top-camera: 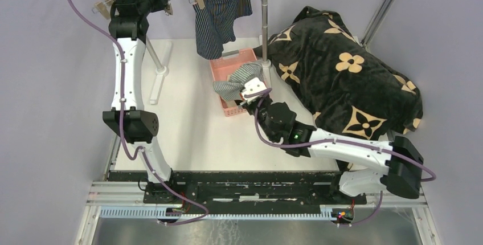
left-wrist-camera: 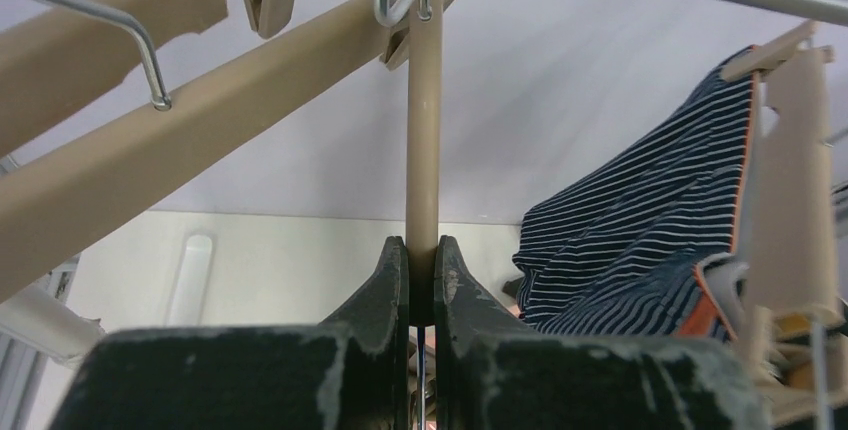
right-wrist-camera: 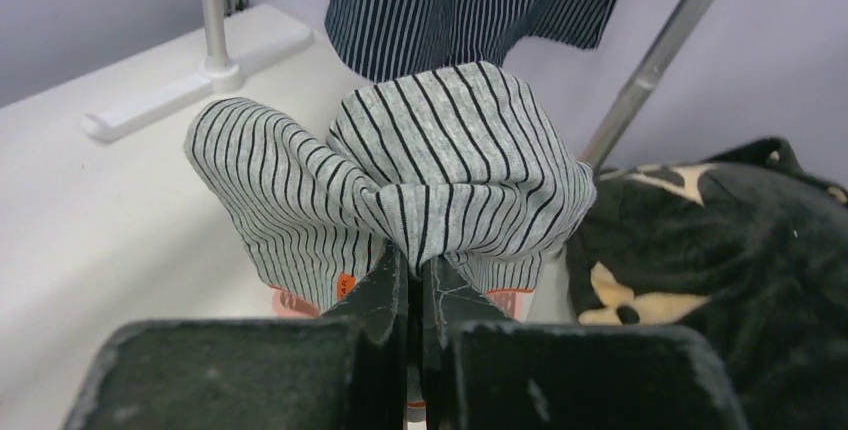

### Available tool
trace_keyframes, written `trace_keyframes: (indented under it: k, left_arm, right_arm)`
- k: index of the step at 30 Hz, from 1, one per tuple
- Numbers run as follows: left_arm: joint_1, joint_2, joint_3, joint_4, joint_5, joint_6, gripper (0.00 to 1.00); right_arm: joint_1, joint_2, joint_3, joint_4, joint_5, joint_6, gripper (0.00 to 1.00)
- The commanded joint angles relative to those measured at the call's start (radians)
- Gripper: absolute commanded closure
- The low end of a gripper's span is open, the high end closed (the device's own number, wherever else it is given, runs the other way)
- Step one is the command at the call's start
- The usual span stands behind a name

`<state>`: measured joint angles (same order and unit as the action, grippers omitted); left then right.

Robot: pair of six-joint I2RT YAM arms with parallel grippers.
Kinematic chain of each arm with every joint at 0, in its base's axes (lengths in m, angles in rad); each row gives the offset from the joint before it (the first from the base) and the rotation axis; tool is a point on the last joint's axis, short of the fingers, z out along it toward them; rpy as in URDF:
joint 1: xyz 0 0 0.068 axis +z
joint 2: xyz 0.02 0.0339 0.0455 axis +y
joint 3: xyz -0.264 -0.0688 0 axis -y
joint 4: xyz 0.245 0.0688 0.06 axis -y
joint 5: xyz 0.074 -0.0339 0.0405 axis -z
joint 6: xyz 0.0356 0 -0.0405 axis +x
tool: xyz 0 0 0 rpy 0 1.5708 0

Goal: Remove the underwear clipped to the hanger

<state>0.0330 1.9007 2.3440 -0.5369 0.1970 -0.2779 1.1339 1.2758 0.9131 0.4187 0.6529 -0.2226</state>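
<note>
Grey-striped underwear at pink basket

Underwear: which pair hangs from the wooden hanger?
The navy pair with thin white stripes; the grey striped pair is bunched in the right gripper above the pink basket.

The navy underwear has thin white stripes, the grey pair fine black ones; basket pink, hanger tan, blanket black with tan flowers.
</note>
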Motion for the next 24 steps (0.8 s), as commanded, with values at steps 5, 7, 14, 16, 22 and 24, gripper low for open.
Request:
trace_keyframes:
  k: [5,7,14,16,22,24]
  left_arm:
    - [0.008,0.061,0.061,0.098,-0.027,-0.068,0.88]
    - [0.008,0.052,0.058,0.102,-0.026,-0.064,0.82]
    - [0.009,-0.062,-0.064,0.192,-0.02,-0.061,0.34]
    - [0.008,-0.091,-0.08,0.189,-0.032,-0.057,0.29]
    - [0.007,-0.203,-0.162,0.167,-0.044,-0.055,0.21]
    - [0.007,-0.257,-0.21,0.173,-0.04,-0.054,0.21]
  right_arm:
    - [-0.169,0.178,0.152,0.233,-0.147,0.02,0.99]
    - [-0.241,0.213,0.19,0.185,-0.208,0.09,0.99]
    - [-0.355,0.341,0.299,0.106,-0.332,0.152,0.99]
    - [-0.365,0.366,0.319,0.086,-0.352,0.164,1.0]
    - [-0.368,0.392,0.332,0.072,-0.373,0.17,1.0]
    - [-0.37,0.4,0.35,0.053,-0.389,0.178,0.99]
